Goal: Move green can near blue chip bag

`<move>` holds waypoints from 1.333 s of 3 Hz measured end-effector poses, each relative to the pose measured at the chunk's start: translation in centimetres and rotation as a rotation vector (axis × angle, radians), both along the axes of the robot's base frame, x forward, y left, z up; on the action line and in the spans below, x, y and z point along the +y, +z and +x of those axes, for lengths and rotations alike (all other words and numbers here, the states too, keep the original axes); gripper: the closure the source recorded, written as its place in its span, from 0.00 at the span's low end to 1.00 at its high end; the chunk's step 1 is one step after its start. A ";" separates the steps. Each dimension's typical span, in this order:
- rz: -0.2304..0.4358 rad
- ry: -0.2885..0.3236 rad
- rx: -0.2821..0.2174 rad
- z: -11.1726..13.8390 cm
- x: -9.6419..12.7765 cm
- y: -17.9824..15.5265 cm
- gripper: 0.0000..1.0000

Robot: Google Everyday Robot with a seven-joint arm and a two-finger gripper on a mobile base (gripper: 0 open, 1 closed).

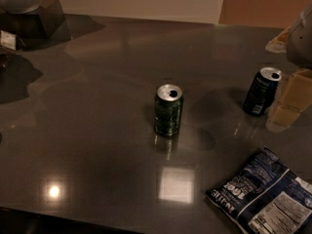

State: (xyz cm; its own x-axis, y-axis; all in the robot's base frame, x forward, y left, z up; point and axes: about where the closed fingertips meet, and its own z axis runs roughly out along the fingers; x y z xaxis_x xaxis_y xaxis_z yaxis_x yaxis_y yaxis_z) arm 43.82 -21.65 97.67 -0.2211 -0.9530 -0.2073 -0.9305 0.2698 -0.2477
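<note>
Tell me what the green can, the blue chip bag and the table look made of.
Green can: likely aluminium, printed dark green body, bare silvery top that glints. Blue chip bag: thin plastic film, going by crinkles and sheen. Table: polished hard surface, stone or laminate unclear; it mirrors lights. The gripper sits at the right, beside the dark blue can.

Claw (283,112) at the far right edge — tip downward.

One camera, high above the near edge of the dark table (97,130), tilted down toward the far wall (146,1); near enough that the blue chip bag (265,194) is cropped at lower right; the gripper (288,104) juts in at the right edge.
</note>
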 end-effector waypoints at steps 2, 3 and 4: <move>0.086 0.035 0.024 0.6 2.0 0.0 0.00; 0.186 0.082 0.047 1.7 5.4 -0.3 0.00; 0.276 0.136 0.081 2.3 9.7 -2.0 0.00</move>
